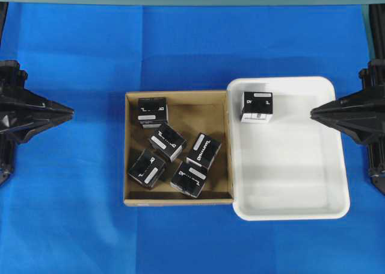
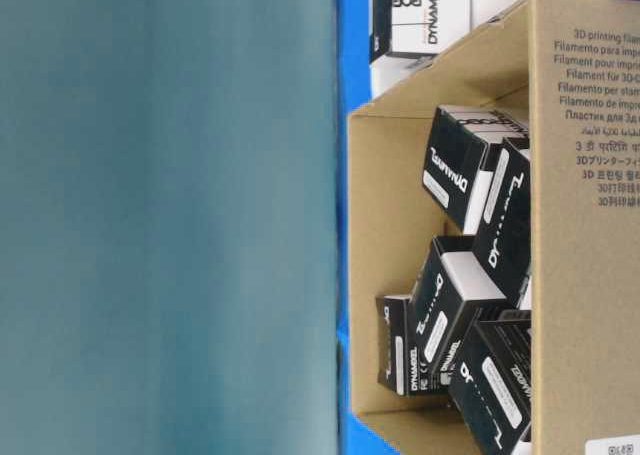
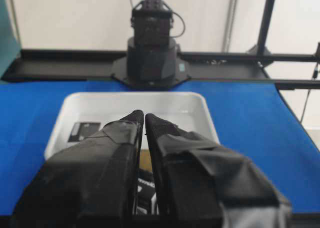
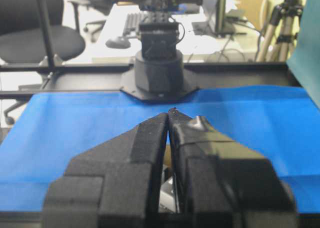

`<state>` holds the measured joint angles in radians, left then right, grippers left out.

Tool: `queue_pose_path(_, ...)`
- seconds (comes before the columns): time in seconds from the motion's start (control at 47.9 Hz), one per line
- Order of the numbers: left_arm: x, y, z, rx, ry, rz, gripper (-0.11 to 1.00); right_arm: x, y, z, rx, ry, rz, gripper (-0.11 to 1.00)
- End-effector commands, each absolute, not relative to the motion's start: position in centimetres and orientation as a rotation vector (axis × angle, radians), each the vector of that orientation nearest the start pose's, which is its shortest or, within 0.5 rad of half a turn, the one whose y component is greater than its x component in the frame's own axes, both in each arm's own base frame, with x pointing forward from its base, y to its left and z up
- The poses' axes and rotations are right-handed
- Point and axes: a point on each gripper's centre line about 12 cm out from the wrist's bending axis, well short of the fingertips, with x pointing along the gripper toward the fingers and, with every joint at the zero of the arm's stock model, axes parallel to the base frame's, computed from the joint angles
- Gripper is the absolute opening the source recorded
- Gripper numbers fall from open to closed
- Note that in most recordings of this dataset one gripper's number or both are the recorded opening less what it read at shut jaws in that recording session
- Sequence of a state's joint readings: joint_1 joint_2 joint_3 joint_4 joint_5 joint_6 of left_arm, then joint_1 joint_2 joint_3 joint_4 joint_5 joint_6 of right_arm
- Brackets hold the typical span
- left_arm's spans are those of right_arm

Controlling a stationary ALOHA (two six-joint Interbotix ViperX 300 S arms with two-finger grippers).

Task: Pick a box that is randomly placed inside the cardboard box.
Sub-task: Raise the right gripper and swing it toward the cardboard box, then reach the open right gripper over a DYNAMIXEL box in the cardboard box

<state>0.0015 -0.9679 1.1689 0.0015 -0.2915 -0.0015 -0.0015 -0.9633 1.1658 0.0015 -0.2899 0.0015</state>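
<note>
The brown cardboard box (image 1: 133, 147) lies in the middle of the blue cloth and holds several small black cartons. One of them, the box (image 1: 203, 150), shows large white lettering across its top and lies right of centre. The others carry small white stickers. My left gripper (image 1: 71, 112) hovers shut, well left of the cardboard box, with nothing in it. My right gripper (image 1: 313, 112) is shut and empty too, over the right rim of the white tray. In the wrist views the left gripper (image 3: 144, 116) and the right gripper (image 4: 168, 112) have their tips together.
A white plastic tray (image 1: 301, 183) sits against the right side of the cardboard box, with one black carton (image 1: 257, 106) in its far left corner. Blue cloth covers the table. The table-level view shows the cardboard box wall (image 2: 390, 235) from close up.
</note>
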Motion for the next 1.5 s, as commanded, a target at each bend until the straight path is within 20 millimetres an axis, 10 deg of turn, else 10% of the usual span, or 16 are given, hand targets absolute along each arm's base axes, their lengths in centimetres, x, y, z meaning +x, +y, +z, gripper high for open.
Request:
queue_pose_path(0.0, 20.3, 0.1, 30.5, -0.005, -0.089, 0.003, 0.14, 20.1, 0.0, 30.5, 0.032, -0.106, -0.002, 0.14)
queue_pose_path(0.209, 20.6, 0.4, 30.9, -0.006, 0.014, 0.017, -0.07, 20.8, -0.2, 31.1, 0.124, 0.067, -0.013, -0.03)
queue_pose_path(0.71, 20.5, 0.4, 29.9, -0.083, 0.255, 0.031, -0.07, 23.5, 0.1, 34.0, 0.150, 0.543, -0.018, -0.03)
queue_pose_path(1.023, 20.5, 0.4, 30.1, -0.085, 0.275, 0.033, -0.07, 28.1, -0.7, 34.8, 0.070, 0.797, -0.029, -0.03)
queue_pose_path(1.482, 20.4, 0.4, 30.2, -0.092, 0.286, 0.034, -0.07, 36.3, -1.6, 30.6, -0.183, 1.095, 0.122, -0.03)
